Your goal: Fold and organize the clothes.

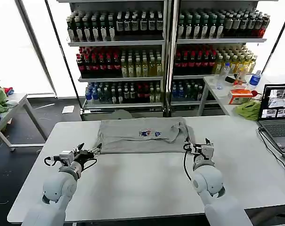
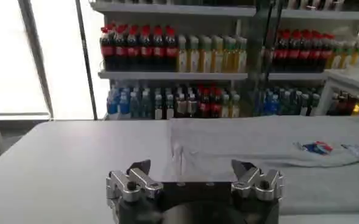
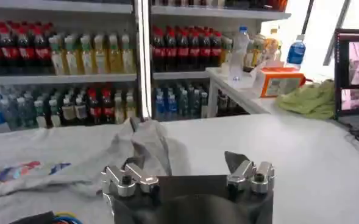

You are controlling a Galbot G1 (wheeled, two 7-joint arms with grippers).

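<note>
Grippers open and empty, left and right, flanking half-folded grey shirt on counter; further folds apparently left.

Light grey shirt with red-and-blue chest logo, white table, bright green cloth
</note>
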